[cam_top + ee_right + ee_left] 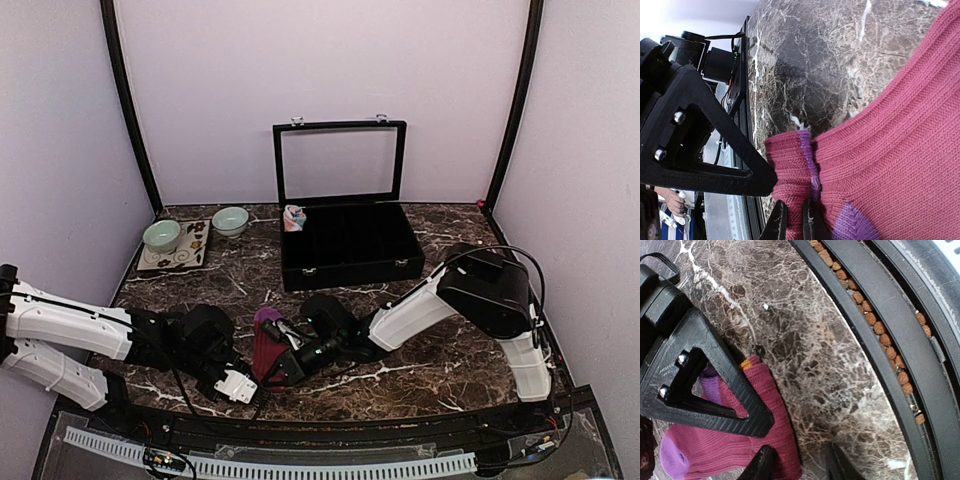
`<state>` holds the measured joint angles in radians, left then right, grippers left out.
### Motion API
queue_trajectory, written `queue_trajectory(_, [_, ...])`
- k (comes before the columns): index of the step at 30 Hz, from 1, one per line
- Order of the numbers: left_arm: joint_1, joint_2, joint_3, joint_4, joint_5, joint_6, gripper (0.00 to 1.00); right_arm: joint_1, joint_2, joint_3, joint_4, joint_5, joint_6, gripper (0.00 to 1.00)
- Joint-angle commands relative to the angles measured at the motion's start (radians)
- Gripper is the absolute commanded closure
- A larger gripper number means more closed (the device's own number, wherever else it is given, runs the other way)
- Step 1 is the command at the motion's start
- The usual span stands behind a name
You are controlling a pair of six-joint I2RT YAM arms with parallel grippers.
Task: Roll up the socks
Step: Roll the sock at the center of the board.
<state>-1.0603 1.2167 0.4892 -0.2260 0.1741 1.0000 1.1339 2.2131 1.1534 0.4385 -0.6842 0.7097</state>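
Your left gripper (799, 466) sits low near the front edge of the table (830, 355). Its jaws are spread, and the edge of the maroon sock (268, 348) lies between them, not gripped as far as I can tell. That sock lies stretched out on the marble between the two arms, its purple toe pointing away from you and a bit of orange cuff showing by the left gripper. Most of its length is flat, so I judge its roll barely begun.

Further back, the salmon-pink sock (295, 217) sits bunched in the back-left corner of the open black case (350, 262). It looks already rolled and stowed.

Your right gripper (794, 220) has its jaws almost pressed together, pinching a small raised fold of the maroon sock. What is left for you is to roll that sock along its length and probably put it in the case.
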Motion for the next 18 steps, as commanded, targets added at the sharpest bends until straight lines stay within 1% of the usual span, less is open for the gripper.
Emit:
queue_trajectory(1, [-0.006,0.011,0.016,0.043,-0.054,0.017,0.61,-0.017,0.124,-0.056,-0.254,0.173,0.004,1.00])
queue_trajectory(8, [-0.007,0.053,0.016,0.042,-0.078,0.002,0.62,-0.018,0.113,-0.070,-0.225,0.170,0.022,1.00])
queue_trajectory(9, [-0.007,0.070,0.020,0.040,-0.083,-0.002,0.64,-0.017,0.110,-0.073,-0.218,0.169,0.025,0.99])
queue_trajectory(12, [-0.009,0.096,0.038,0.022,-0.074,-0.010,0.81,-0.018,0.106,-0.072,-0.213,0.172,0.027,0.97])
queue_trajectory(15, [-0.009,0.103,0.033,0.029,-0.079,-0.007,0.80,-0.018,0.104,-0.072,-0.211,0.172,0.027,0.94])
queue_trajectory(18, [-0.009,0.164,0.054,-0.001,-0.099,-0.014,0.79,-0.017,0.100,-0.067,-0.213,0.171,0.025,0.93])
